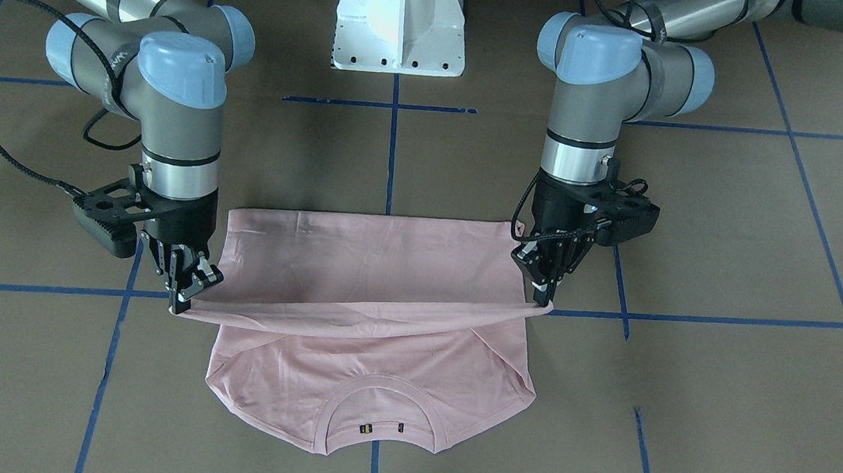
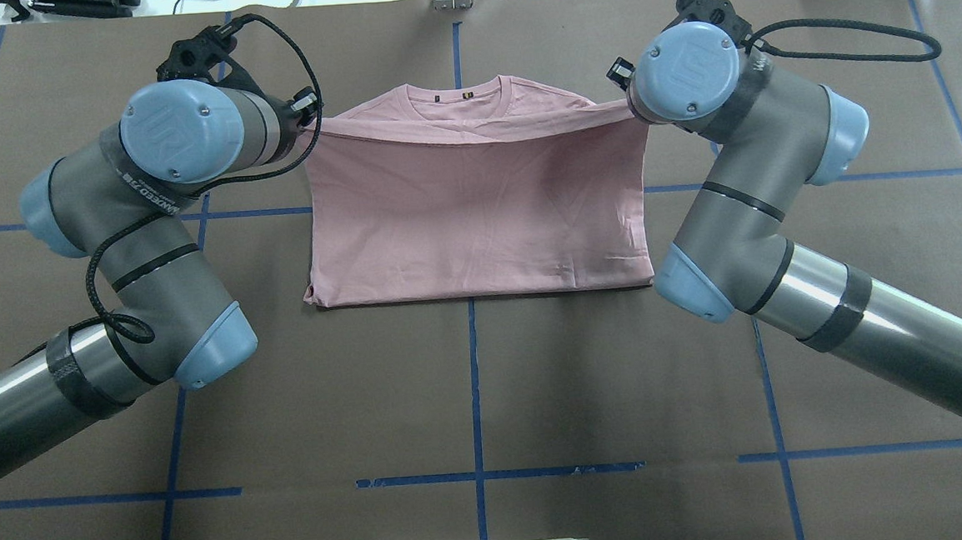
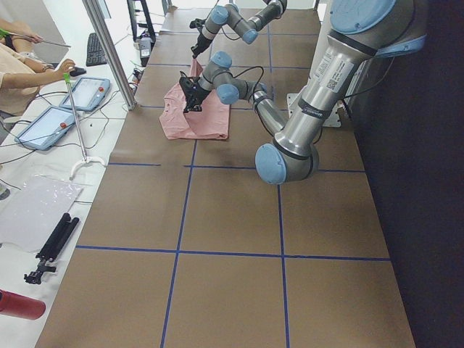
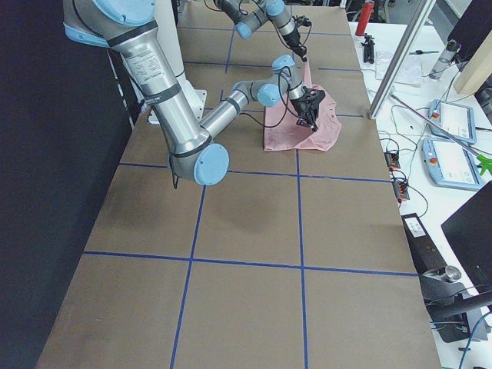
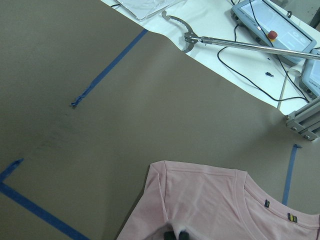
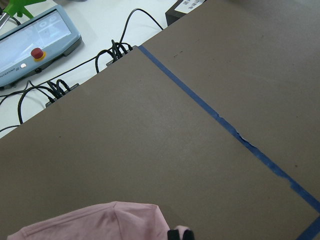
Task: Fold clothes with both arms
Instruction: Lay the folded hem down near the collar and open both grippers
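Note:
The pale pink T-shirt (image 1: pixel 366 367) lies on the brown table, collar toward the operators' side. Its dog print and lettering are hidden. The hem edge is lifted and stretched taut between both grippers, above the shirt's middle. My left gripper (image 1: pixel 541 300) is shut on one end of the lifted edge. My right gripper (image 1: pixel 187 301) is shut on the other end. In the overhead view the shirt (image 2: pixel 477 212) spans between both wrists, which hide the fingers. The left wrist view shows the collar part (image 5: pixel 215 205); the right wrist view shows a pink corner (image 6: pixel 100 222).
The white pedestal base (image 1: pixel 401 20) stands behind the shirt at the robot's side. Blue tape lines (image 2: pixel 475 387) cross the table. Teach pendants (image 3: pixel 54 123) and cables lie on the white bench beyond the far edge, where an operator's arm (image 3: pixel 32 76) rests.

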`<action>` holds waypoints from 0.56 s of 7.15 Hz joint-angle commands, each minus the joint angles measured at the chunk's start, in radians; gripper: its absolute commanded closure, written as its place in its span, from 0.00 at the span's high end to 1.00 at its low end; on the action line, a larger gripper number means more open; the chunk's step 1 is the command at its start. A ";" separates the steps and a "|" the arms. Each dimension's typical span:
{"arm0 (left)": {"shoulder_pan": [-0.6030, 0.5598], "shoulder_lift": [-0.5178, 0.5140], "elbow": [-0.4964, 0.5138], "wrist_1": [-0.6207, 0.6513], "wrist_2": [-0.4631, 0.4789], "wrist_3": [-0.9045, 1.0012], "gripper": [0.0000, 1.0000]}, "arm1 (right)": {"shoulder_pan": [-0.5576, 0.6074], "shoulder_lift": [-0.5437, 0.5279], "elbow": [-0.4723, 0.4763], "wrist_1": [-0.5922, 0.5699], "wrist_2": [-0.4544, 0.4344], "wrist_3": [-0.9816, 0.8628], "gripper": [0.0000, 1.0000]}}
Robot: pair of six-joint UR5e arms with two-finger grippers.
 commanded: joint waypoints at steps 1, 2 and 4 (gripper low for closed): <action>0.000 -0.054 0.119 -0.048 0.002 -0.003 0.00 | -0.003 0.068 -0.167 0.095 0.000 0.002 0.00; 0.000 -0.057 0.145 -0.077 0.002 -0.003 0.00 | -0.001 0.100 -0.235 0.120 0.000 -0.001 0.00; 0.002 -0.057 0.221 -0.160 0.002 -0.003 0.00 | 0.005 0.139 -0.283 0.122 0.002 -0.003 0.00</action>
